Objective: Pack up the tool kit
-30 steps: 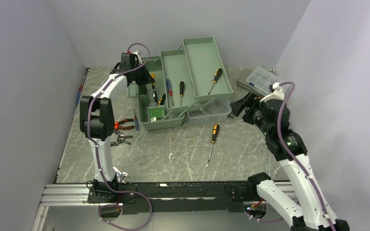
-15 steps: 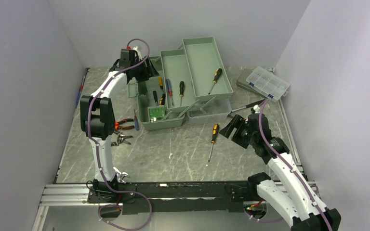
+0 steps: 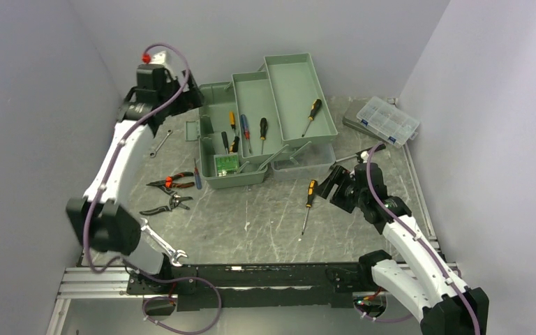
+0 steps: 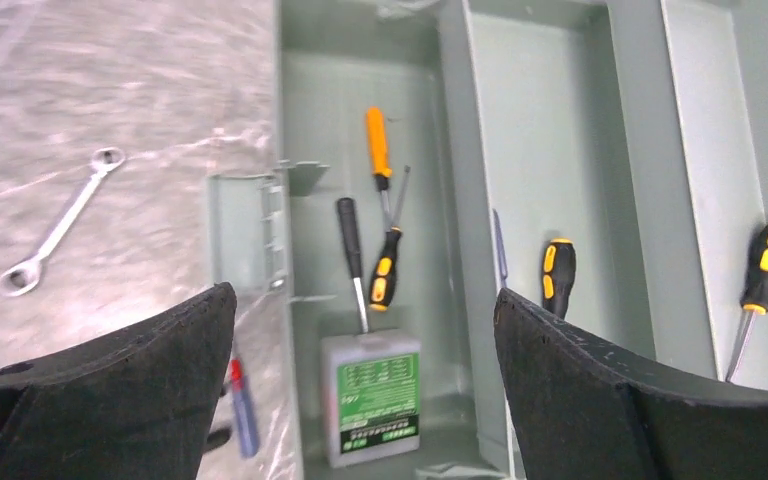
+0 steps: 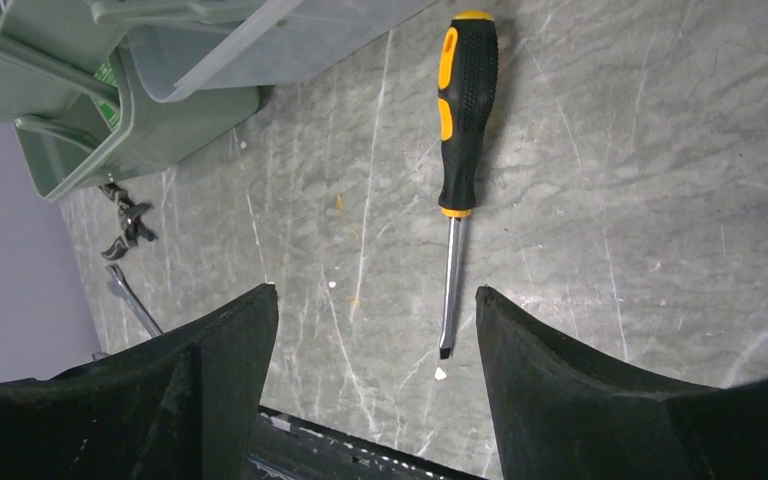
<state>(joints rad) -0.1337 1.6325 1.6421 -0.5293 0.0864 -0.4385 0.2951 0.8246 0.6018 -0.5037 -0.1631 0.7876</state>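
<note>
The sage-green toolbox (image 3: 289, 84) stands open at the back, trays folded out. Its base (image 4: 310, 200) holds an orange screwdriver (image 4: 378, 140), a black-and-yellow one (image 4: 385, 268) and a green-labelled box (image 4: 370, 395). More screwdrivers (image 4: 558, 275) lie in the trays. My left gripper (image 4: 360, 293) hangs open and empty above the base, raised at the box's left (image 3: 178, 91). A black-and-orange screwdriver (image 5: 465, 120) lies loose on the table (image 3: 308, 202). Just right of it my right gripper (image 3: 335, 183) hovers open, its fingertips (image 5: 260, 300) well above the screwdriver.
Red-handled pliers (image 3: 171, 183), dark pliers (image 3: 164, 206) and a blue screwdriver (image 4: 242, 410) lie left of the box. A wrench (image 4: 60, 220) lies further back, another (image 3: 160, 244) near the left base. A clear organizer box (image 3: 389, 120) sits back right. Walls close in on both sides.
My left gripper opened and drew back up and left. My right arm swung from the organizer down towards the loose screwdriver.
</note>
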